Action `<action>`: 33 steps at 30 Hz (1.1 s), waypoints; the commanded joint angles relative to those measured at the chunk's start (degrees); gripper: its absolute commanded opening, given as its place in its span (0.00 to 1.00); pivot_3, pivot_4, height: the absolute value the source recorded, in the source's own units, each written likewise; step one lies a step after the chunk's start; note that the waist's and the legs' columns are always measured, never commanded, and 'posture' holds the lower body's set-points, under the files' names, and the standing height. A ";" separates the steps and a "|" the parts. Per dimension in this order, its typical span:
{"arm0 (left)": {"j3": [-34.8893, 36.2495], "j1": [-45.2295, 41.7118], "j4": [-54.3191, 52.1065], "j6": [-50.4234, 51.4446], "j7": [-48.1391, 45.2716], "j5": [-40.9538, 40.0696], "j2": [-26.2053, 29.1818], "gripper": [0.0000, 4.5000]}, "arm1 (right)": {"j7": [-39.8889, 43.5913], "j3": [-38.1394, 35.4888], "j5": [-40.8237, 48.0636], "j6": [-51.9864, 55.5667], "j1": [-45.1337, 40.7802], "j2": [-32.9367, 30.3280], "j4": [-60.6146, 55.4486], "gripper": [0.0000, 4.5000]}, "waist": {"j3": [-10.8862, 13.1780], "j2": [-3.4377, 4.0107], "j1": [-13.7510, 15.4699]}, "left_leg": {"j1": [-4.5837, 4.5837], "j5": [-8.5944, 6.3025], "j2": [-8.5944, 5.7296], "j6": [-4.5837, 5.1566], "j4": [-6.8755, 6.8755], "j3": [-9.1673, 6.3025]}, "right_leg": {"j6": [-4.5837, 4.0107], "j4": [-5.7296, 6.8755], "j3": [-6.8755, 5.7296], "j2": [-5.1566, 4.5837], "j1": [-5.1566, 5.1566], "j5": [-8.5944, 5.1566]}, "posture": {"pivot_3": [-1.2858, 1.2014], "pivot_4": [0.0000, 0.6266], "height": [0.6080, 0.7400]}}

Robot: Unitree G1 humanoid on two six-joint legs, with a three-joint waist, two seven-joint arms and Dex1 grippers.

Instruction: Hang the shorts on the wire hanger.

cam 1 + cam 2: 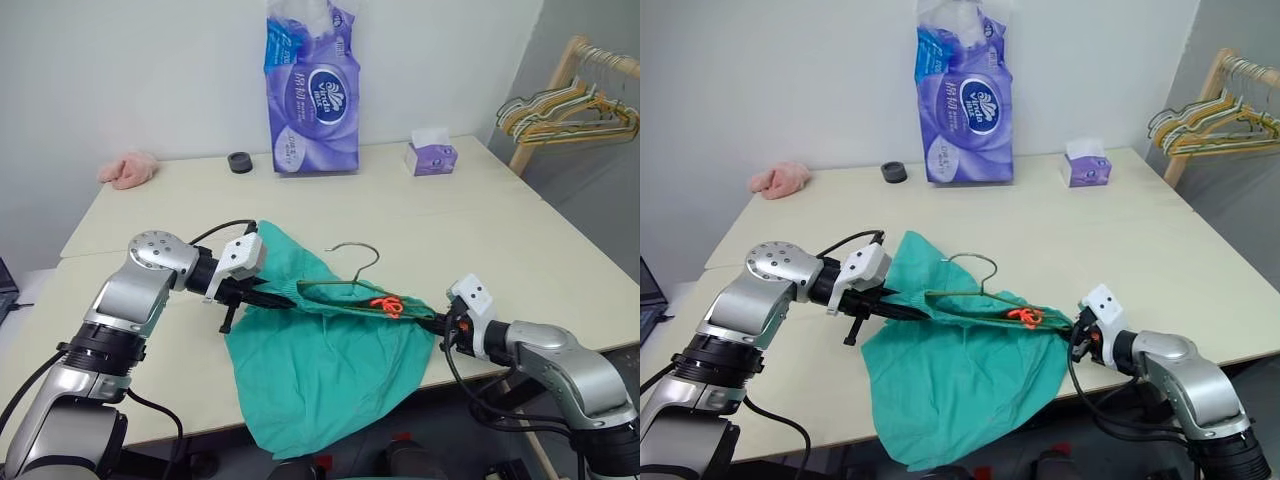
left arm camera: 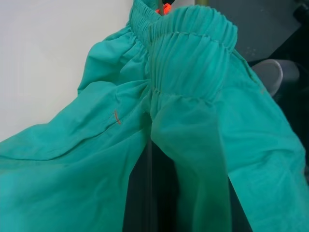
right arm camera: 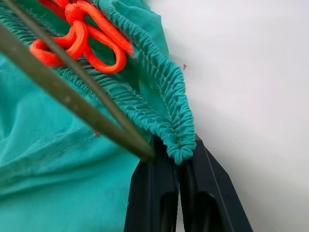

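The teal-green shorts (image 1: 320,370) hang over the table's front edge, their waistband stretched between my two grippers. The orange-red drawstring (image 1: 387,304) is bunched near the right end. The olive wire hanger (image 1: 352,262) runs through the waistband, with its hook sticking up behind the cloth. My left gripper (image 1: 262,296) is shut at the left end of the waistband, its fingers buried in cloth. My right gripper (image 3: 176,150) is shut on the gathered edge of the waistband, with the hanger's wire (image 3: 72,99) ending just beside the fingertips (image 3: 205,169).
At the back of the white table (image 1: 520,240) stand a purple pack of paper rolls (image 1: 312,90), a small tissue box (image 1: 431,156) and a black ring (image 1: 240,162). A pink cloth lump (image 1: 128,168) lies far left. A wooden rack with several hangers (image 1: 570,105) stands beyond the right corner.
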 commanded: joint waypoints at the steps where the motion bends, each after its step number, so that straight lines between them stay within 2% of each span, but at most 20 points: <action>1: -0.10 -2.02 2.22 -3.00 1.77 2.75 0.30 0.00 | 0.64 -1.80 0.99 0.02 -0.12 -1.61 -2.95 0.00 | 0.00 0.00 -0.08 | 0.00 0.00 0.00 0.00 0.00 0.00 | 0.00 0.00 0.00 0.00 0.00 0.00 | 0.46 0.03 1.00; 7: 0.98 -3.17 4.03 -2.03 3.32 1.13 -1.50 0.00 | 1.79 -1.17 1.71 0.12 0.78 -3.32 -4.93 0.00 | 0.00 0.00 -0.28 | -0.01 0.00 0.00 0.00 0.00 0.01 | 0.00 -0.01 0.02 0.00 0.00 0.00 | 0.45 0.03 1.00; 11: 2.58 -3.08 2.46 3.11 3.33 -2.48 -2.46 0.00 | 3.12 -0.32 1.98 -0.05 2.33 -4.48 -5.87 0.00 | 0.00 0.00 -0.30 | -0.02 -0.01 0.01 0.02 0.00 0.01 | 0.01 -0.01 0.02 0.00 -0.01 0.00 | 0.45 0.04 1.00; 20: 1.02 0.17 -1.01 4.79 -0.80 -3.16 0.88 0.00 | 2.95 -0.30 1.82 -0.75 2.80 -4.89 -5.60 0.00 | 0.00 0.00 -0.34 | 0.00 -0.01 0.01 0.02 -0.01 0.02 | 0.01 -0.02 0.02 0.00 -0.01 -0.01 | 0.45 0.04 1.00; 33: 0.93 0.96 -1.28 3.69 -1.97 -2.47 1.83 0.00 | 3.53 -0.88 1.88 -0.96 3.30 -5.46 -4.82 0.00 | 0.00 -0.01 -0.27 | -0.01 -0.01 0.01 0.02 0.00 0.01 | 0.01 -0.02 0.01 0.00 0.00 -0.01 | 0.45 0.03 1.00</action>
